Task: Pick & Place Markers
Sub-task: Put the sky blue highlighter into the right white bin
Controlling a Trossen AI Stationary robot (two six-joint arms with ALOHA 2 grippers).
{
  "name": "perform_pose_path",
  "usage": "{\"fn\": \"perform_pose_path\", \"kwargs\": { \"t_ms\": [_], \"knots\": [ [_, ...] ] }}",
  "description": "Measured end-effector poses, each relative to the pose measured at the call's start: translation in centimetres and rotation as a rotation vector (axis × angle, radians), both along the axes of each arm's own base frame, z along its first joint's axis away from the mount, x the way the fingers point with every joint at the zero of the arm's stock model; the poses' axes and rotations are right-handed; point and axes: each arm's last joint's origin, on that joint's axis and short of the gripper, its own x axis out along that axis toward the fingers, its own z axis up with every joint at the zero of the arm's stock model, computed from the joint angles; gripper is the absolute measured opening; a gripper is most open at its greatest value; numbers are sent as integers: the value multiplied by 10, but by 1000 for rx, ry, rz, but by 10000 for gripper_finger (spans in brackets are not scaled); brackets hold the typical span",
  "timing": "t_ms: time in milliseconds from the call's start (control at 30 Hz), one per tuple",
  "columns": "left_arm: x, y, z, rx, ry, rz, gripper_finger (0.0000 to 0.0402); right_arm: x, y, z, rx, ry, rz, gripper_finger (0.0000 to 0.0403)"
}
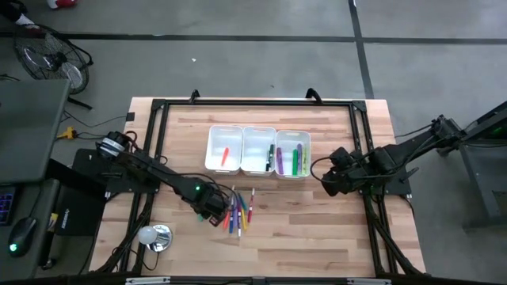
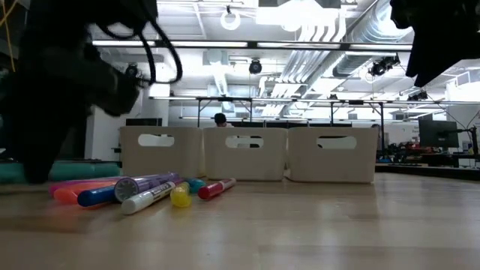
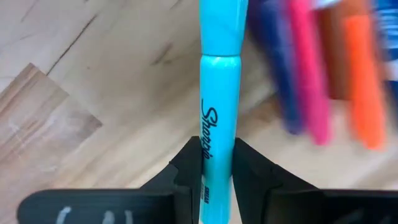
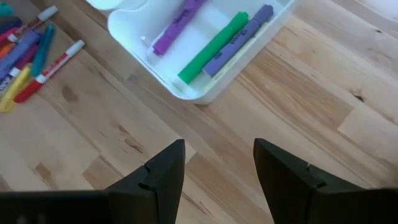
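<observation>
My left gripper (image 1: 214, 207) (image 3: 217, 155) is low at the table's near left and shut on a teal marker (image 3: 219, 74), which also shows in the low view (image 2: 75, 171). Just to its right lies a loose pile of markers (image 1: 238, 214) (image 2: 150, 187) in blue, pink, orange, purple, yellow and red, flat on the wood. Three white bins (image 1: 258, 150) stand side by side behind the pile. The left bin holds an orange marker (image 1: 225, 154). The right bin holds purple and green markers (image 4: 214, 46). My right gripper (image 1: 326, 180) (image 4: 219, 155) hangs open and empty just right of the right bin. My left gripper pinches the teal marker's barrel (image 3: 217, 134) between its two fingers, at the printed part toward one end. The marker runs crosswise to the fingers. It lies about level, low over the wood; I cannot tell whether it is clear of the table.
A black frame (image 1: 158, 127) runs around the wooden work area. A round silver and white object (image 1: 154, 236) sits at the near left corner. Bare wood lies to the right of the pile and in front of the bins.
</observation>
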Motion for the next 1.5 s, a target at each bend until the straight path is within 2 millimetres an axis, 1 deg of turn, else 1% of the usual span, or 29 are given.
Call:
{"fn": "perform_pose_path", "kwargs": {
  "t_ms": [133,267,433,567,733,900,967,1067,1200,1333,1500],
  "knots": [
    [3,3,20,10,-88,-58,59,3,1,1,-11,-24,32,181],
    [18,2,42,52,-200,-134,59,9,3,4,-35,-92,65,181],
    [43,2,88,159,-404,-262,59,23,8,13,-74,-250,125,181],
    [64,10,120,264,-552,-298,59,34,12,23,-109,-377,200,181],
    [79,21,161,392,-706,-327,59,42,15,34,-166,-487,267,181],
    [89,30,189,447,-841,-358,59,50,17,42,-208,-578,299,181],
    [91,32,196,462,-883,-359,59,52,15,44,-221,-595,283,181],
    [93,32,200,478,-906,-374,59,56,11,50,-238,-645,285,181],
    [93,32,201,486,-915,-382,59,68,11,60,-240,-773,376,181],
    [94,33,203,500,-929,-378,59,78,14,60,-242,-806,428,181],
    [99,33,197,492,-922,-384,59,88,19,56,-234,-827,481,181]
  ]
}}
